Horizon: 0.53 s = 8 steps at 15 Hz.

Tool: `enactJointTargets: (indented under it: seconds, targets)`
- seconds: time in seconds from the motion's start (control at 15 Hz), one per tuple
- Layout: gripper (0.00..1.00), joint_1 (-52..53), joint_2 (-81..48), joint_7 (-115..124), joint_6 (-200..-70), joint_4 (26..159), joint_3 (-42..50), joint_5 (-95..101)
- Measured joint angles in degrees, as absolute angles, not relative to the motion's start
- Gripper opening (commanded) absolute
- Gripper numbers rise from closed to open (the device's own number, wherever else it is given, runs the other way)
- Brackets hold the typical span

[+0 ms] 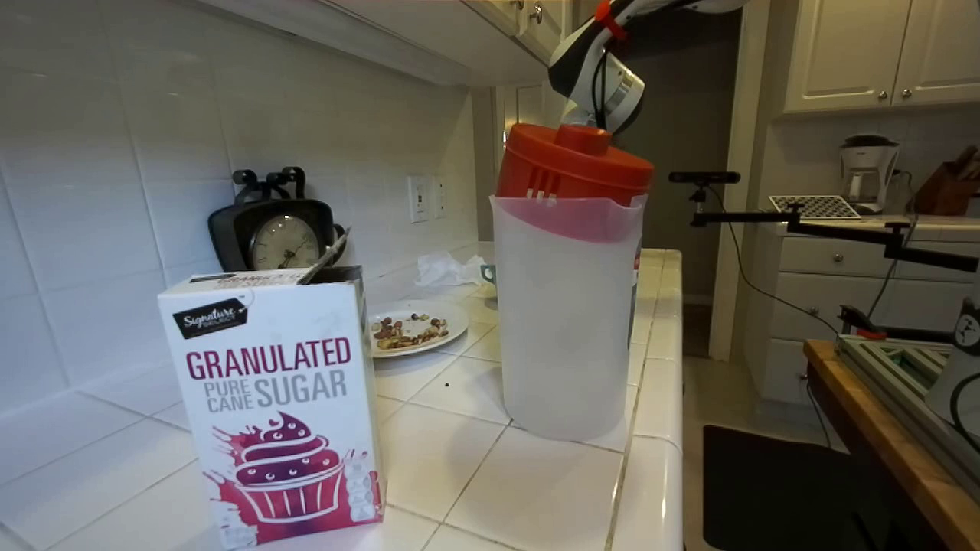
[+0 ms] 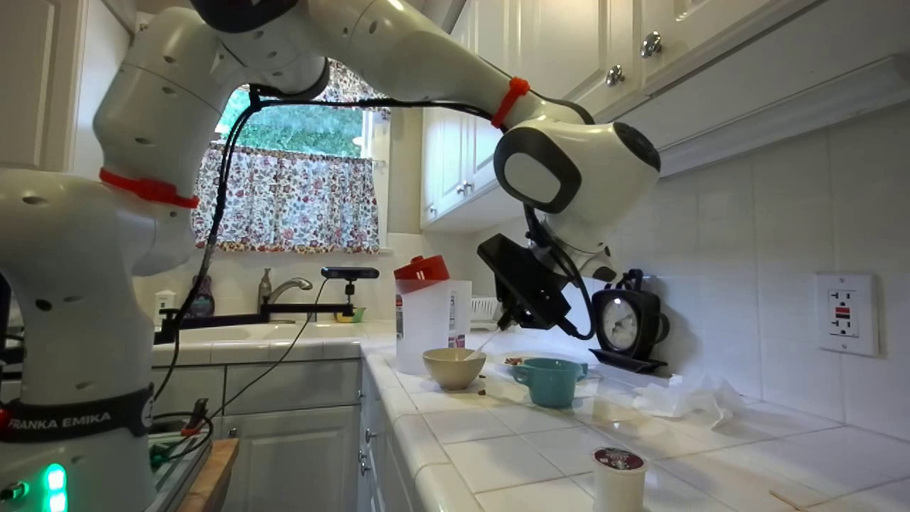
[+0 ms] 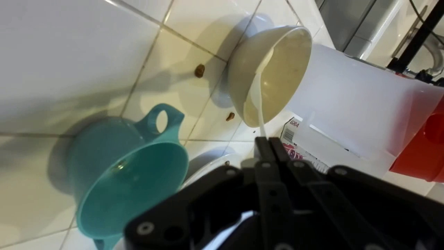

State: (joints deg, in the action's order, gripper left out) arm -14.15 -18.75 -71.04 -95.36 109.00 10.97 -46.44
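The gripper (image 3: pixel 270 140), jaws nearly together, pinches a white spoon (image 3: pixel 256 93).

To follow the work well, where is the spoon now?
In the wrist view, just right of centre, the spoon is held by the gripper and reaches into the bowl.

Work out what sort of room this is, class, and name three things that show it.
Most likely a home kitchen: a faucet, a coffee maker and a box of sugar point to it.
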Motion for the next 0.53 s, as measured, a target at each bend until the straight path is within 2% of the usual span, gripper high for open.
enactJointTargets:
  seconds: [0.53]
  targets:
    - [0.01, -13.06, -18.46, -70.98, -95.69, 109.01, 8.24, -42.07]
